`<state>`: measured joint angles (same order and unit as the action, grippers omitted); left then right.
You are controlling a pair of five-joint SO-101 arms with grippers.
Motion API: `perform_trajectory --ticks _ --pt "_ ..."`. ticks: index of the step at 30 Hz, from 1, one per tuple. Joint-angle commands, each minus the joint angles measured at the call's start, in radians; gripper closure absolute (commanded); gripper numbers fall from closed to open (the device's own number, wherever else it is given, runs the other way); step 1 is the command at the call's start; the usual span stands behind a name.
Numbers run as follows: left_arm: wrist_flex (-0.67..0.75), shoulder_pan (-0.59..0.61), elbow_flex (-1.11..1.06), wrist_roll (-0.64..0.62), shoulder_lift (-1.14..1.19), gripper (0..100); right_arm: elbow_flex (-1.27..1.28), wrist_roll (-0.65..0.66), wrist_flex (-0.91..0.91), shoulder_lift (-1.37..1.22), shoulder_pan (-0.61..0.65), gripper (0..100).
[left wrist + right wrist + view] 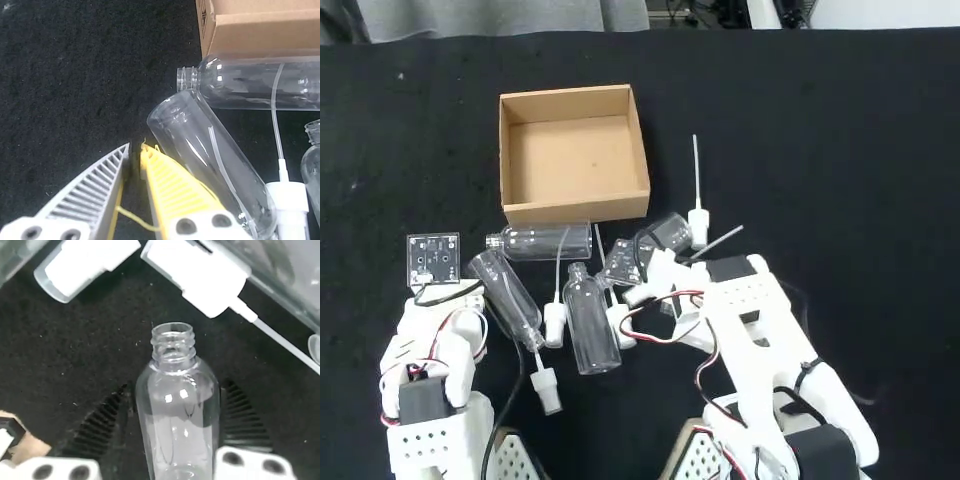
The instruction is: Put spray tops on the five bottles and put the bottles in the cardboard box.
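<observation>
The cardboard box [510,150] stands open at the back. Several clear bottles lie in front of it: one along the box [540,242] [260,82], a slanted one [505,295] [210,150] with a spray top's tube in it, and an uncapped one [592,325]. Loose spray tops [698,222] [555,322] [85,262] [200,267] lie among them. My right gripper [630,268] [175,410] is part open around an uncapped bottle [175,405], its neck pointing away. My left gripper [135,147] [455,292] is shut on nothing beside the slanted bottle's base.
Black cloth covers the table. Another bottle [665,233] lies just behind my right gripper. The bottles and long dip tubes crowd the strip between the two arms. Open cloth lies left of the box and across the right side.
</observation>
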<state>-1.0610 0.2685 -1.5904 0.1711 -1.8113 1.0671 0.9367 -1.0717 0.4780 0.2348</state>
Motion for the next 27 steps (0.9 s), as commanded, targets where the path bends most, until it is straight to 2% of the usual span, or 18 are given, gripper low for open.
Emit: perform_trajectory --ticks 1,20,25,27 --pt "0.020 0.004 0.010 0.006 -0.005 97 -0.007 0.002 0.011 -0.004 -0.031 77.9" --pt "0.020 0.004 0.010 0.006 -0.005 97 -0.016 -0.118 0.006 -0.004 -0.141 78.2" --pt "0.020 0.004 0.010 0.006 -0.005 97 -0.016 -0.118 0.005 0.002 -0.137 87.5" --pt "0.020 0.004 0.010 0.006 -0.005 97 -0.024 -0.118 -0.025 0.002 -0.135 88.1"
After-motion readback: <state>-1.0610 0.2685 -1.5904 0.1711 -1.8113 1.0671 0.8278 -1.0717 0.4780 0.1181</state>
